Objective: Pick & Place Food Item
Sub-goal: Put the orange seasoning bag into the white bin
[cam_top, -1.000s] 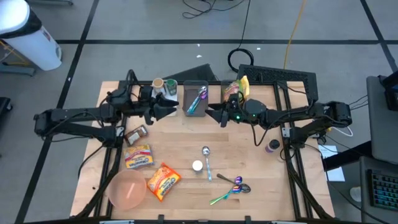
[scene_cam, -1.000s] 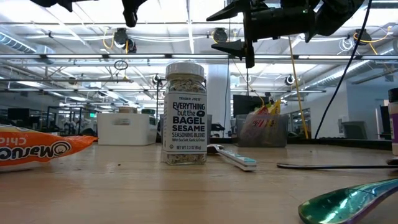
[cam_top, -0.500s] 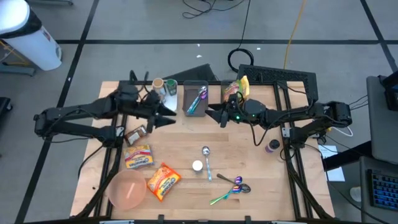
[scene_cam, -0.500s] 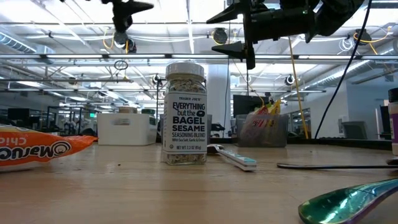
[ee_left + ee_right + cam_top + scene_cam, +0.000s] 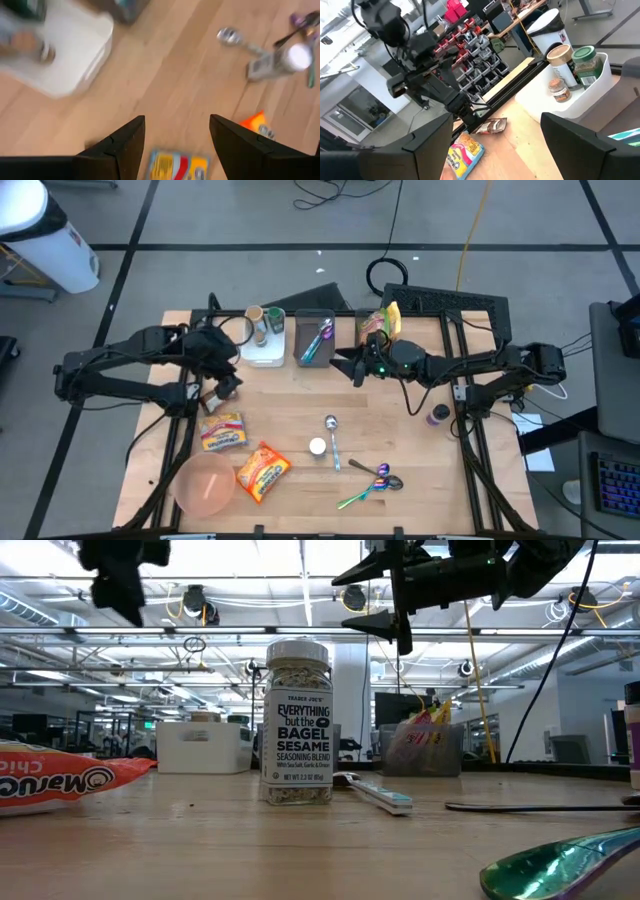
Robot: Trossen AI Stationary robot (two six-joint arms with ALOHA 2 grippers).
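left gripper (image 5: pixel 228 383) swung back toward brown packet (image 5: pixel 219 394), blurred, jaws apart, empty

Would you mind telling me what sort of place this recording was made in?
Most likely a robotics lab or workshop in an industrial hall. Beyond the wooden table, the low view shows exposed ceiling pipes over open floor, the right wrist view shows parts racks, and cables trail over the concrete.

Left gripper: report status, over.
Left gripper open, empty, above brown packet. Right gripper open, waiting mid-table. Yellow packet alongside.
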